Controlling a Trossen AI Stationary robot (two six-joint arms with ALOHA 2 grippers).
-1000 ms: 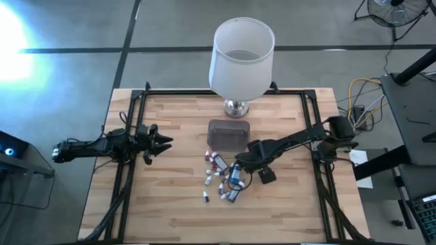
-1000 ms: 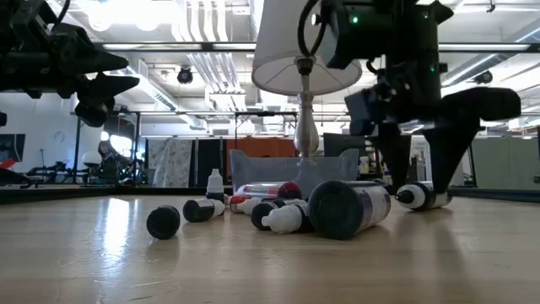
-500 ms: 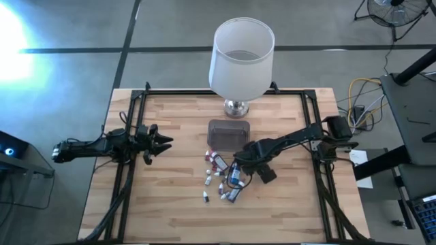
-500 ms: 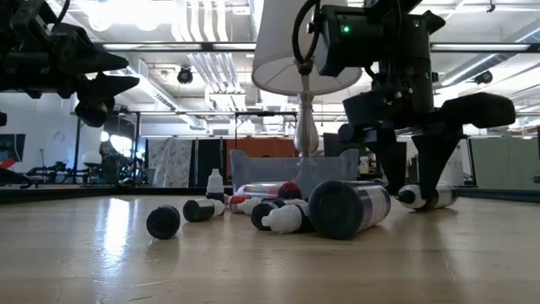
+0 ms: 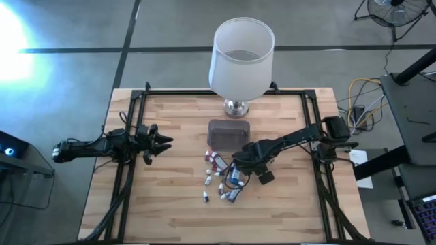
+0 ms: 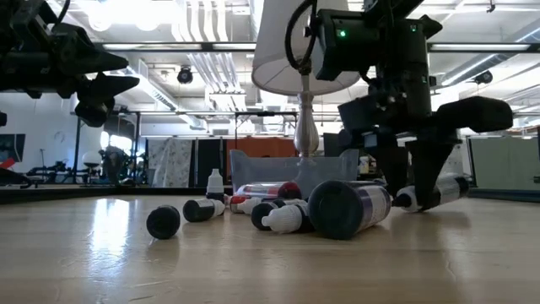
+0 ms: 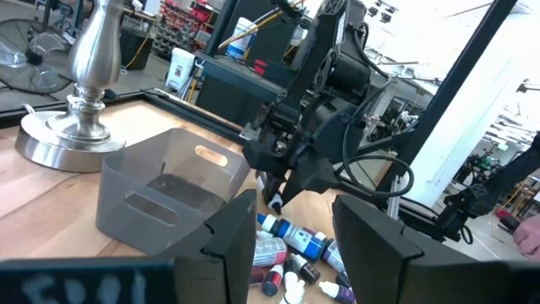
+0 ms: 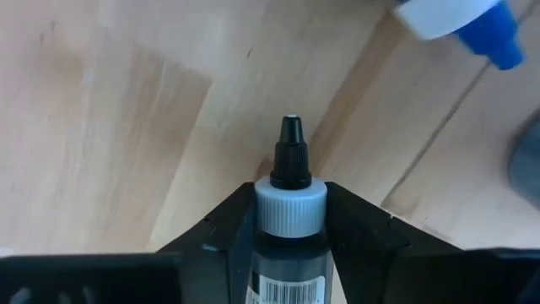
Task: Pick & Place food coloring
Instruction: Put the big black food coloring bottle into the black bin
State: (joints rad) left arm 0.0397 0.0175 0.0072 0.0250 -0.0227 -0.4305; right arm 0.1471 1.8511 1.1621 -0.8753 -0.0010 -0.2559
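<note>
Wooden slats make up the bench [image 5: 170, 211]. A lamp [image 5: 240, 58] stands at its far edge, with one clear tub [image 5: 228, 134] just in front and the food coloring [image 5: 221, 178] scattered near the middle, about a dozen little bottles; I cannot count them exactly. My right gripper [image 5: 238, 165] is clamped around one dark bottle [image 8: 289, 221] by its white collar, low over the pile. I judge the pick made; next I must lift clear and carry it, probably to the tub. My left gripper [image 5: 158, 141] waits near the left edge, fingers spread.
</note>
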